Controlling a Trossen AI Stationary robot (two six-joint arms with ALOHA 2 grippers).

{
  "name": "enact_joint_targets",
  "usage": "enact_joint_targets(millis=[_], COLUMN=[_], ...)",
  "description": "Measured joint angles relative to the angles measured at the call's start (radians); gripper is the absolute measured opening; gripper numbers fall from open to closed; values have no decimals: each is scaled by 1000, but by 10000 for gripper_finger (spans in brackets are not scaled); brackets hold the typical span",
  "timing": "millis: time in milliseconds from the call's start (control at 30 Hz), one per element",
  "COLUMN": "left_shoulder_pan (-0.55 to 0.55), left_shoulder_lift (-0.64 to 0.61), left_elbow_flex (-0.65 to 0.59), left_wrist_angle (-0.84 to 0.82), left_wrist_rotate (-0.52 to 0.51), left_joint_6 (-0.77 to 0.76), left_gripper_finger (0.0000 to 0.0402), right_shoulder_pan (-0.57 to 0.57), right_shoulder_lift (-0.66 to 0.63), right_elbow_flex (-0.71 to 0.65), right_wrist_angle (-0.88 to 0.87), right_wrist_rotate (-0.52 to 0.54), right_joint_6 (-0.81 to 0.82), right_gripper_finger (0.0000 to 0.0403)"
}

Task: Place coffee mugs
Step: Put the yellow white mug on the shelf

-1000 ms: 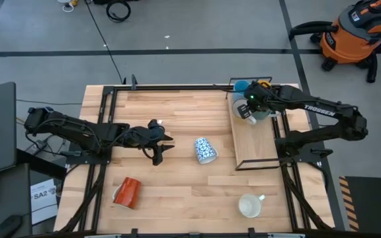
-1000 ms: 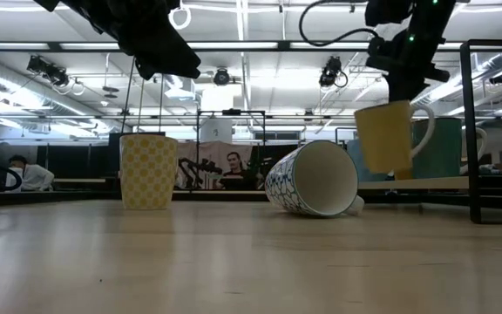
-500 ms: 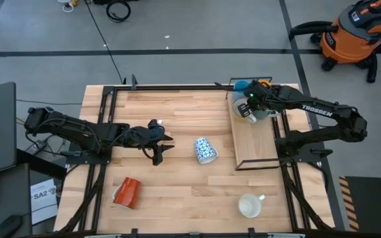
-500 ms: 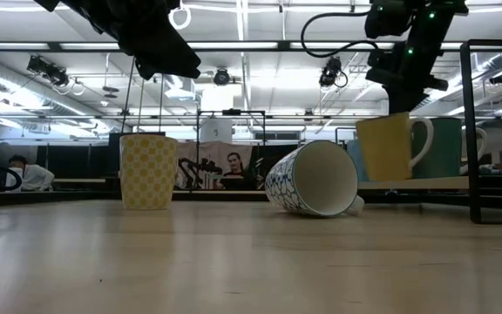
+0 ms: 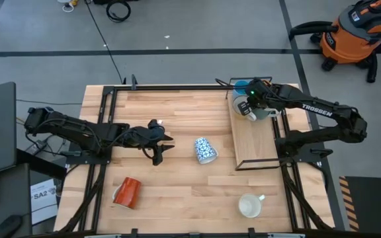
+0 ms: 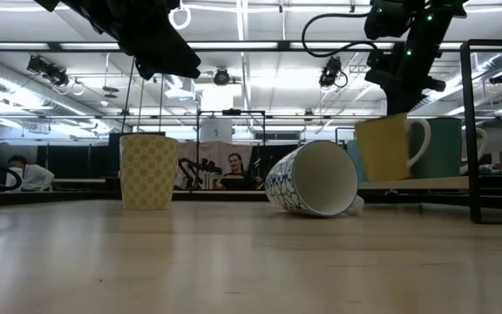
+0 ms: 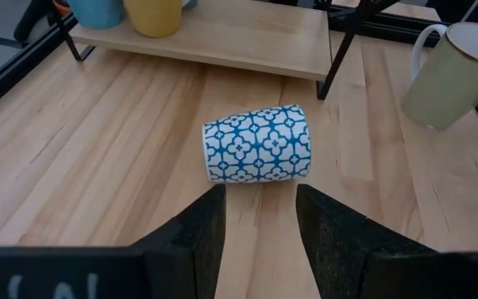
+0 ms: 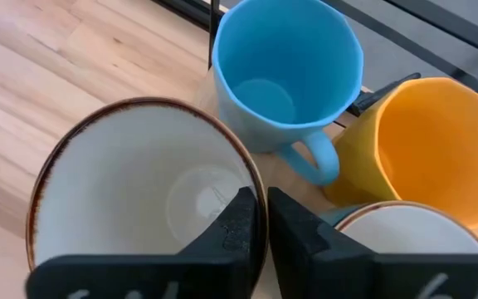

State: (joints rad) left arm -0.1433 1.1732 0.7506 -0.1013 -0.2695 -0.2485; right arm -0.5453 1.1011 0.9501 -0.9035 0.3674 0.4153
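My arm hangs over a yellowish mug (image 6: 385, 147) standing on the shelf (image 6: 425, 183), a teal mug (image 6: 444, 148) just behind it. On the table (image 6: 234, 262) a patterned mug (image 6: 310, 179) lies on its side, with a yellow checked mug (image 6: 148, 170) upright well apart from it.

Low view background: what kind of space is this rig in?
Probably a robotics lab or workshop. Exposed ceiling ducts and strip lights run over open-plan desks where a person sits, and the high view shows a bare concrete floor with an orange shop vacuum beside the wooden table.

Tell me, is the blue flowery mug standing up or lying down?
Lying down. The patterned mug rests on its side on the table, its mouth facing sideways in the low view.
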Motion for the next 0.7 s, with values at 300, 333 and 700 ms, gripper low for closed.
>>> enact_joint_targets(millis=[300,333,700], left_shoulder_pan=[0,0,0], left_shoulder_lift=[0,0,0], left_elbow_flex=[0,0,0], left_wrist_angle=[0,0,0], left_wrist_rotate=[0,0,0], left_joint_6=[0,0,0], left_gripper_finger=[155,155,155], right_shoulder_pan=[-2,-2,-2], right_shoulder_lift=[0,0,0], right_elbow_flex=[0,0,0], right_wrist_angle=[4,4,1], right_wrist_rotate=[2,3,7], right_joint_6=[0,0,0], right_gripper_finger=[55,55,63])
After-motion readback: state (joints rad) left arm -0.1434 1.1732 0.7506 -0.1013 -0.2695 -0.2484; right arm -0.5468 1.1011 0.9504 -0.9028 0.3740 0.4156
